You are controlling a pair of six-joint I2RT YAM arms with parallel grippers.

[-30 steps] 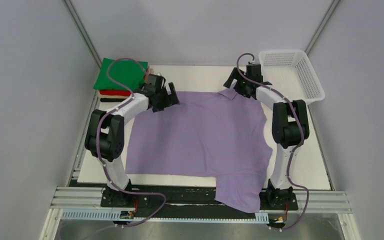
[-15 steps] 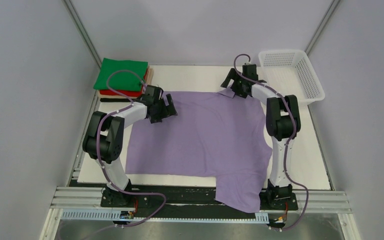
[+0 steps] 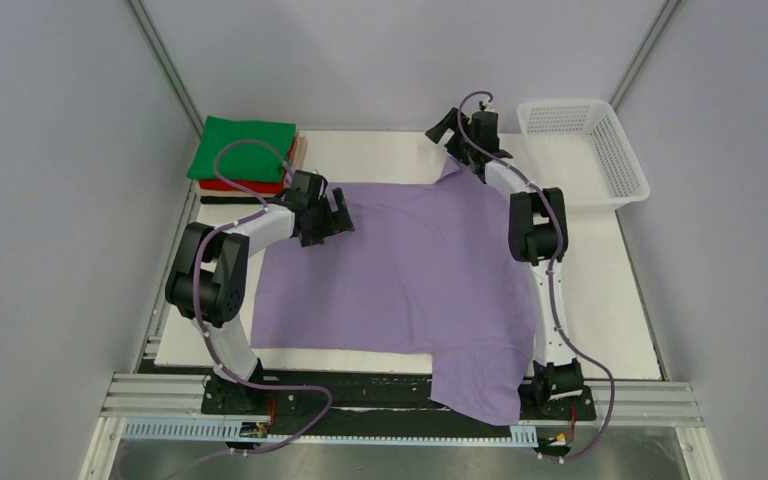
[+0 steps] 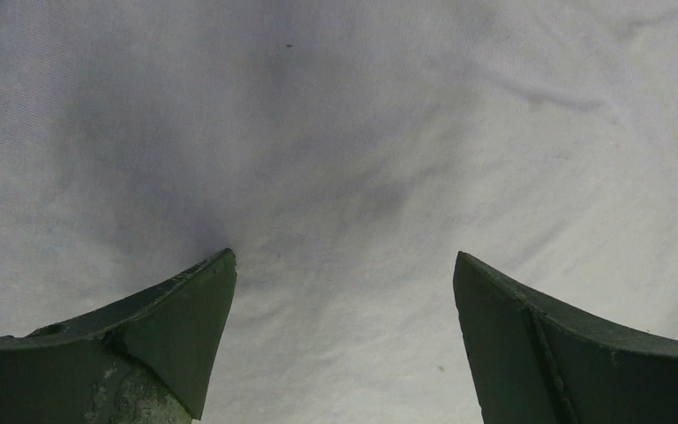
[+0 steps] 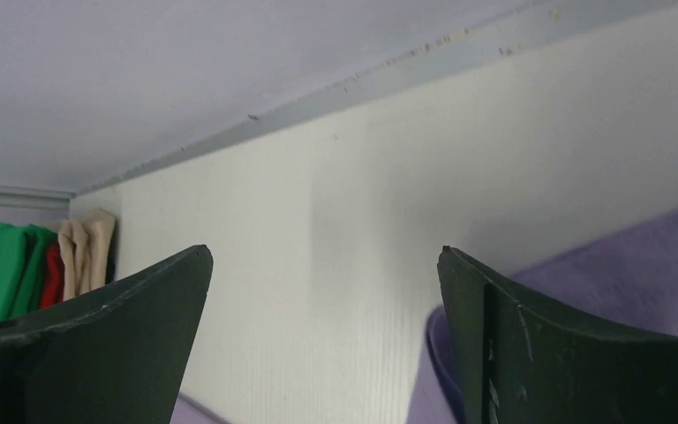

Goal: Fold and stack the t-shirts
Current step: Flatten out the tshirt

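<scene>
While purple shirt (image 3: pixel 400 270) covers table (image 3: pixel 600 325), basket (image 3: pixel 625 150) sits far-right.

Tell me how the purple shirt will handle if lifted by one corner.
Likely floppy: the purple shirt droops over the table's near edge. Probably light, since it lies thin and flat. It may drag rather than slide freely, being spread wide across the surface.

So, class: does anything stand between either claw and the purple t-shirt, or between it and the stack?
Nothing visible. The left claw and right claw hang open at the far edge of the purple t-shirt; only a flat dark strip fronts the folded stack.
</scene>
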